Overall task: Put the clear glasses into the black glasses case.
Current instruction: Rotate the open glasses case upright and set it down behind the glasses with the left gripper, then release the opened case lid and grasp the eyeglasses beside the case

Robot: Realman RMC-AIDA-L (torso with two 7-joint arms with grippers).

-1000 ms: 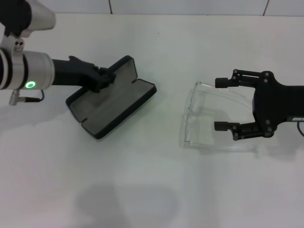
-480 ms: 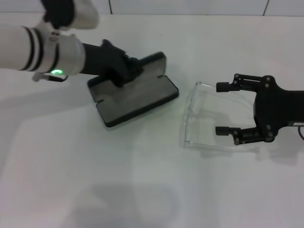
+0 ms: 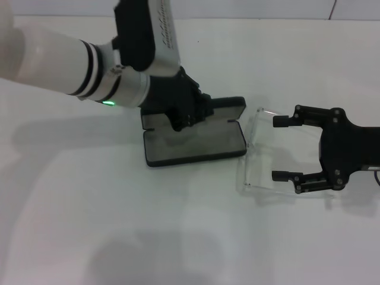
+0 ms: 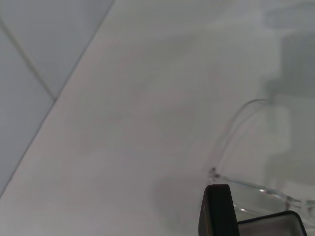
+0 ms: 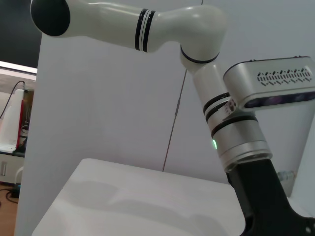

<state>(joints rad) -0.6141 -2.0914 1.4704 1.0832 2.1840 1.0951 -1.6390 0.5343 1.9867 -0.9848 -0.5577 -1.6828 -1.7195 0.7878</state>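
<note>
Apparently clamping the open flat black hinged glasses case (image 3: 196, 139), the left gripper (image 3: 189, 113) should steady it on the white counter (image 3: 178, 237); the right gripper (image 3: 284, 148), jaws wide, is at the transparent plastic glasses (image 3: 256, 155).

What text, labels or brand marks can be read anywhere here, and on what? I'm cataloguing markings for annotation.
None can be read.
The black glasses case lies open, showing only grey lining; no lettering is visible.
The clear glasses carry no visible mark.
The left gripper and right gripper show no legible label.
The left arm's green light is a lamp, not text.
</note>
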